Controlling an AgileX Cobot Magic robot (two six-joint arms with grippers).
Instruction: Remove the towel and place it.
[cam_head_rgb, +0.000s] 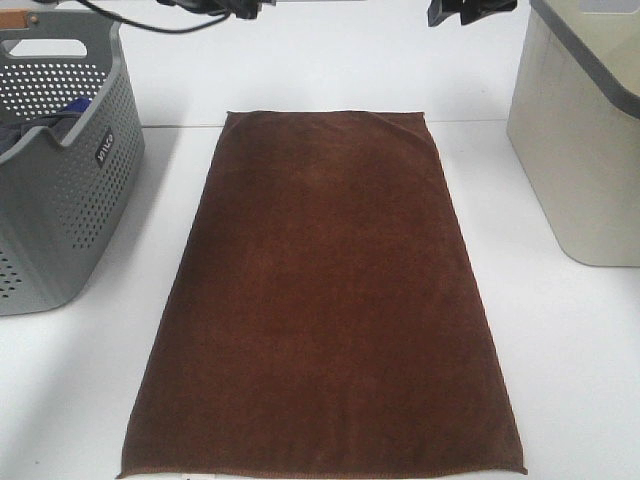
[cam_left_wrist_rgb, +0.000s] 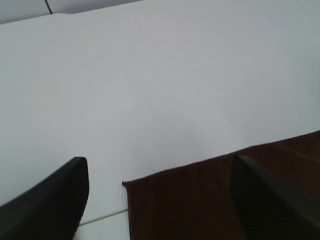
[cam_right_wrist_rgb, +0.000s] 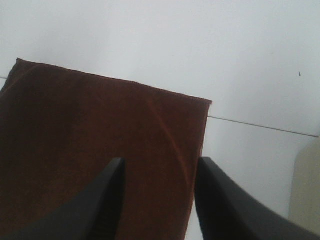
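Brown cloth fills the middle of my overhead view: the towel (cam_head_rgb: 325, 300) lies flat and spread on the white bench (cam_head_rgb: 570, 380), running from the upper centre of the frame down to the bottom edge. At the left edge I see a grey perforated basket (cam_head_rgb: 60, 190) with dark laundry inside, standing just beside the towel's long side without touching it. At the right edge stands a cream bin (cam_head_rgb: 580, 150) with a grey rim, a little apart from the towel.

Both arms hang at the top of the frame, above the towel's far corners. My left gripper (cam_left_wrist_rgb: 160, 200) has its fingers (cam_left_wrist_rgb: 50, 205) spread wide, released, over the far left corner. My right gripper (cam_right_wrist_rgb: 157, 200) likewise shows parted fingers (cam_right_wrist_rgb: 105, 200), holding nothing, above the far right corner with the bin just showing beside it.
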